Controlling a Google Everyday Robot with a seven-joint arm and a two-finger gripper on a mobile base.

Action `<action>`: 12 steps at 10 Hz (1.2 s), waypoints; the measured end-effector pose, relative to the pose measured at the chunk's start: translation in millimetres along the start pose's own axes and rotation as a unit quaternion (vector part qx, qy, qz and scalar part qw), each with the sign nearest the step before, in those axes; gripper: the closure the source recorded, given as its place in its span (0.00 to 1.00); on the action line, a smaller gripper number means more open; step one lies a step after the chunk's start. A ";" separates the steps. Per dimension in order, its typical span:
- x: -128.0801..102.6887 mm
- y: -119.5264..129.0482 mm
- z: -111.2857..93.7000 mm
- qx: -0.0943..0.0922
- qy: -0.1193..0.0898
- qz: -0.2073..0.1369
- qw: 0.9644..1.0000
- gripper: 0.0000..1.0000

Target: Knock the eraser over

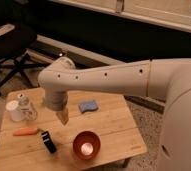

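Note:
The eraser (49, 142), a small black block with pale stripes, lies on the wooden table (114, 130) near its front left. My gripper (63, 117) hangs from the white arm above the table's middle left, up and to the right of the eraser and apart from it.
A copper bowl (86, 145) sits right of the eraser. An orange carrot-shaped thing (26, 132) lies left of it. A blue sponge (88, 106) lies behind the gripper's right. A white cup (13, 111) and a small bottle (26, 106) stand at the left. An office chair (14, 50) stands behind.

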 end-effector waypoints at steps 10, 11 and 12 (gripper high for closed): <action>-58.2 -5.4 28.9 -0.012 0.002 0.095 0.995 0.57; -67.0 -3.7 31.7 -0.007 0.003 0.102 0.995 0.69; -73.2 -1.3 33.2 -0.006 0.003 0.105 0.994 0.78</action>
